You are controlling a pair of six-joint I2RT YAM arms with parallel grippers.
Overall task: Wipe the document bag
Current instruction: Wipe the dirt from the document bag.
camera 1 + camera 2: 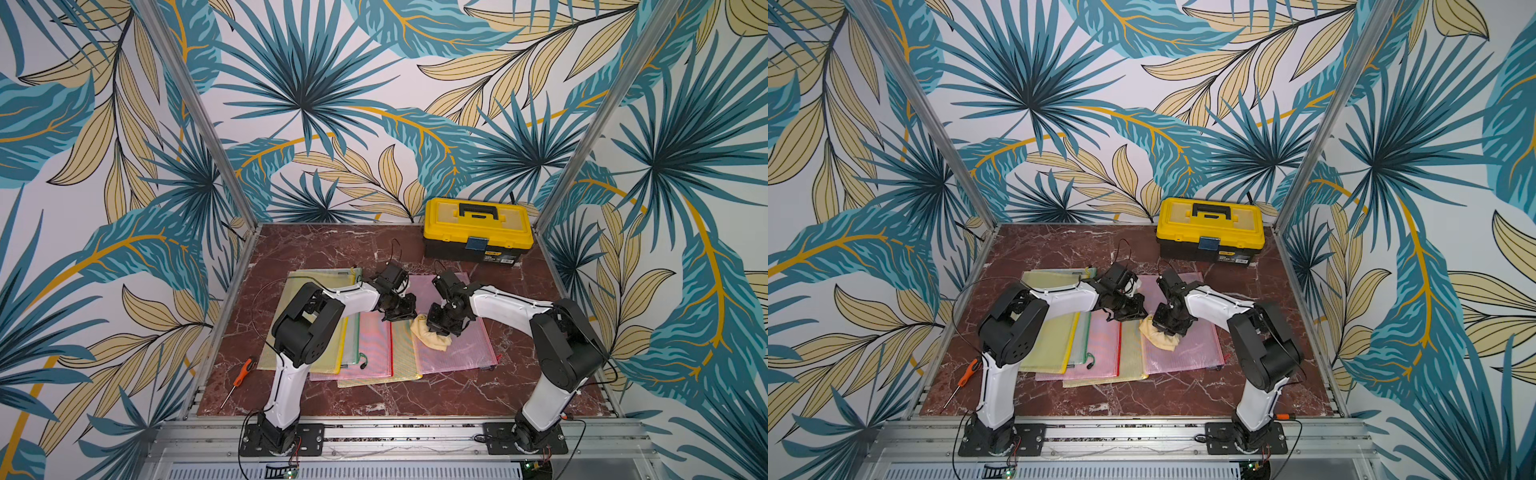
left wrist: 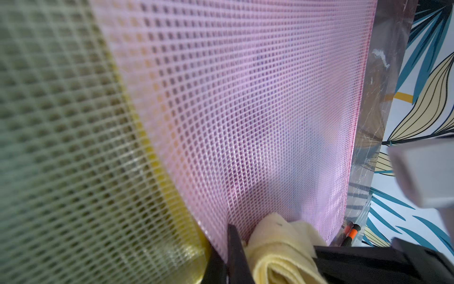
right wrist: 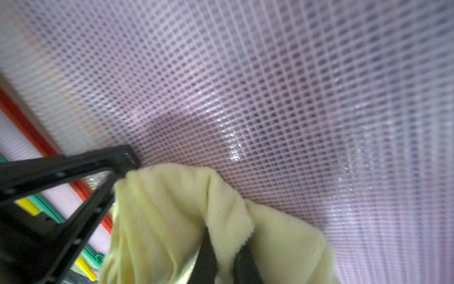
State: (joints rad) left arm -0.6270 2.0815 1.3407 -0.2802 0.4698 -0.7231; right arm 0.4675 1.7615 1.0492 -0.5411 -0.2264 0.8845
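**Top views.** In both top views my right gripper is down on the pink document bag. The bag lies flat on the marble table, rightmost of several overlapping mesh bags. The gripper is clamped on a yellow cloth bunched on the bag. My left gripper points down just beside the cloth, at the bag's edge nearest the other bags. Its finger gap cannot be judged from here. A yellow toolbox stands at the back. Its front label is too small to read.

**Left wrist view.** My left fingers are drawn together with the edge of the pink document bag between them. Their tips grip the pink document bag next to the yellow cloth. A yellow mesh bag lies partly under the pink one.

**Right wrist view.** My right fingers stand narrow, pinching a fold of the yellow cloth against the pink document bag. The left gripper's black finger frame touches the cloth's edge. Red, green and yellow zippers run alongside.
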